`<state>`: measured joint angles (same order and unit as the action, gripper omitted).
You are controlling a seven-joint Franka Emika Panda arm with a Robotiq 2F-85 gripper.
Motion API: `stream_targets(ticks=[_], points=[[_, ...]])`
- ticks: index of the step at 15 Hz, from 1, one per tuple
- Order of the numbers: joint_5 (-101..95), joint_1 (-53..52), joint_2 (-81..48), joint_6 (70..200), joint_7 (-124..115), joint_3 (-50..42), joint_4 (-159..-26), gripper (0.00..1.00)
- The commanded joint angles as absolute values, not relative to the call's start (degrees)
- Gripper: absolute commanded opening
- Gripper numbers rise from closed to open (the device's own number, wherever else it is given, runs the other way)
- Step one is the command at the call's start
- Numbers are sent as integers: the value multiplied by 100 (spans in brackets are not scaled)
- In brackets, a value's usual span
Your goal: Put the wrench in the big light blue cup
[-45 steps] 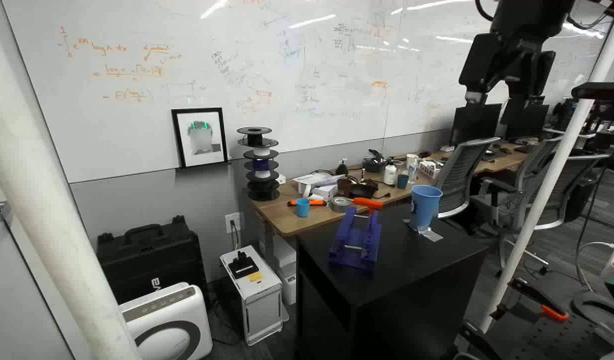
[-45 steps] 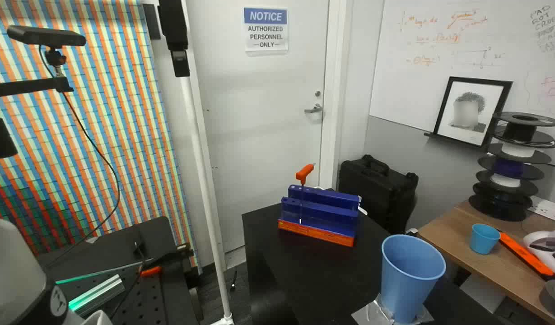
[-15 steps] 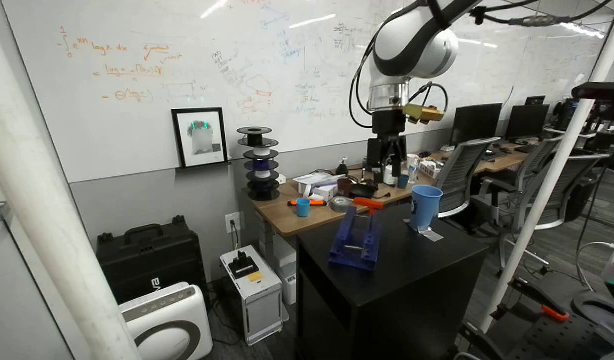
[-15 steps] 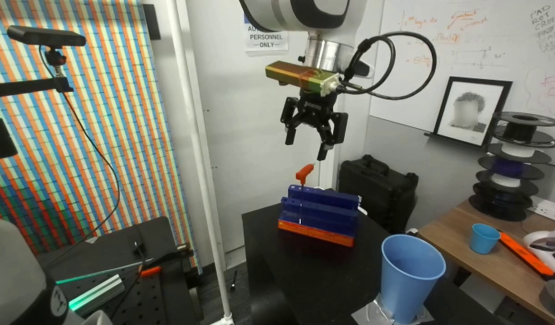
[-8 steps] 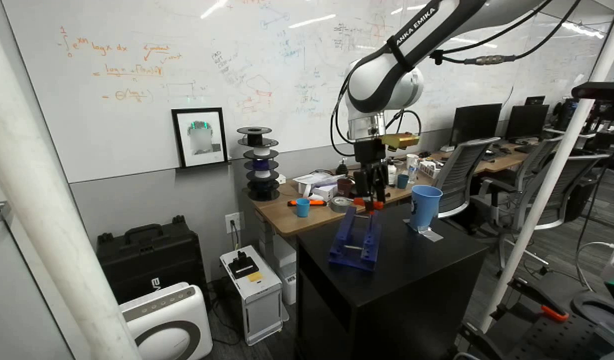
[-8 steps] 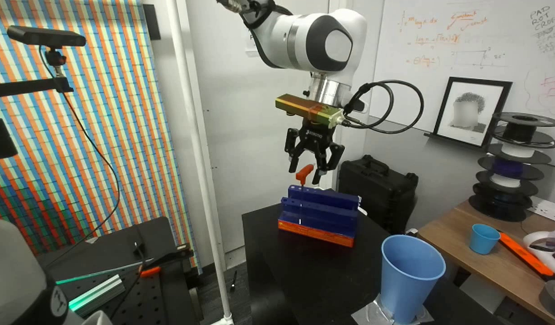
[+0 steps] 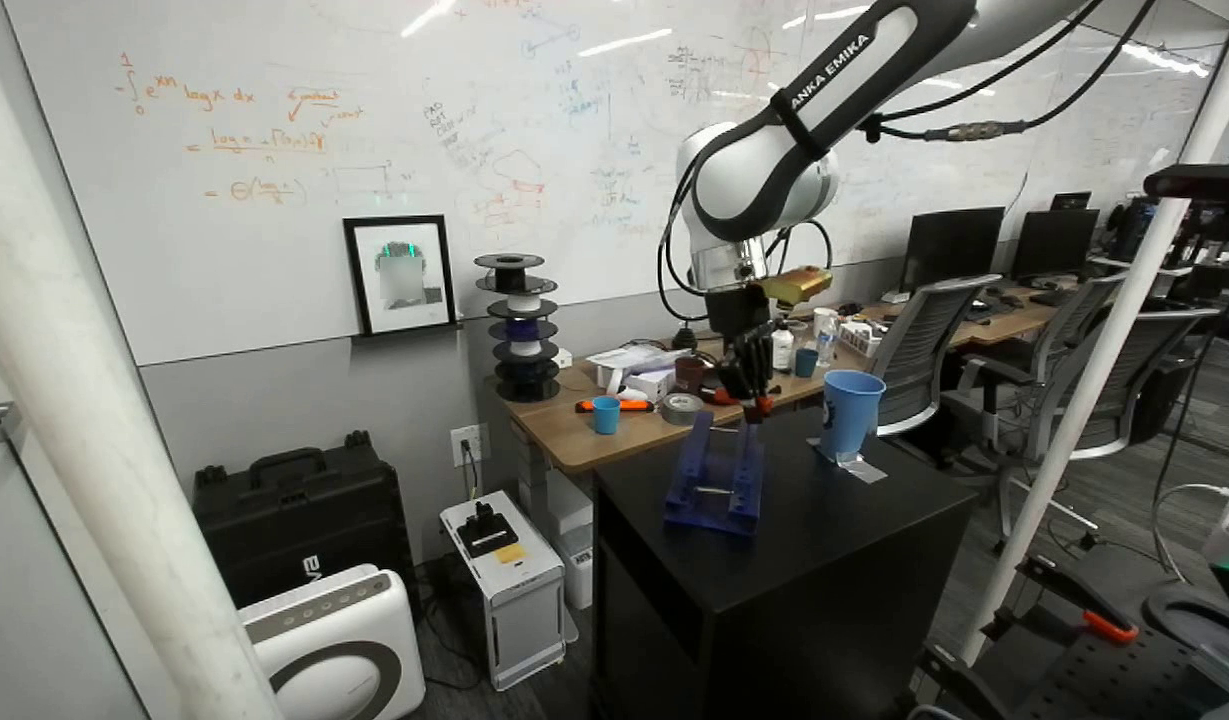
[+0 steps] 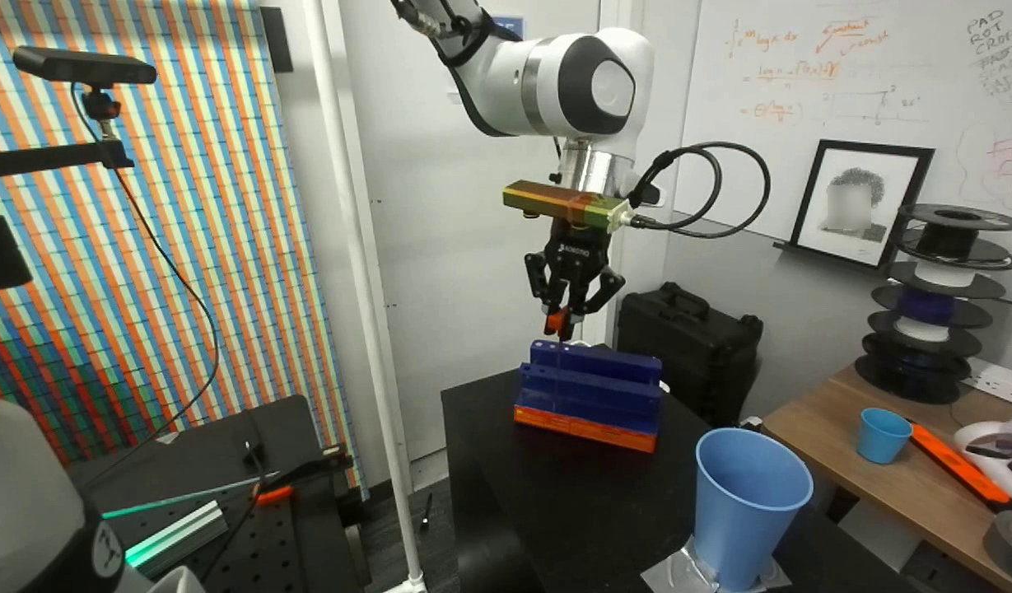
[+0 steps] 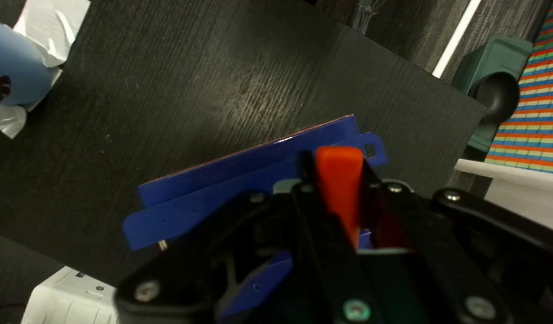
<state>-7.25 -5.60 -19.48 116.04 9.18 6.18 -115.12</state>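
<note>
White streaks glared at me off the top of the glossy whiteboard [image 7: 594,240] in an exterior view; lower down, the side of the black, box-shaped cabinet [image 7: 824,610] was very dim. Its top caught a sheen in the wrist view, where the black two-fingered gripper [image 9: 337,165] and red-orange wrench handle [image 9: 343,193] looked blurred.

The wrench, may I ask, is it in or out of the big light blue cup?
Out: the orange wrench handle sits between the fingers, above the blue rack, apart from the cup.
</note>
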Motion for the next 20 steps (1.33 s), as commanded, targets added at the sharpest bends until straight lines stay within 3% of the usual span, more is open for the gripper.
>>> stream_targets(ticks=[1, 10, 15, 20], points=[[-931, -614, -1487, 11511, 905, 604, -11625, 17], [-815, -624, 238, 10667, 660, 752, -12120, 17], [-1532, -187, 854, 11169, -62, 279, -12391, 14], [-1715, 300, 525, 11873, -484, -185, -12394, 14]])
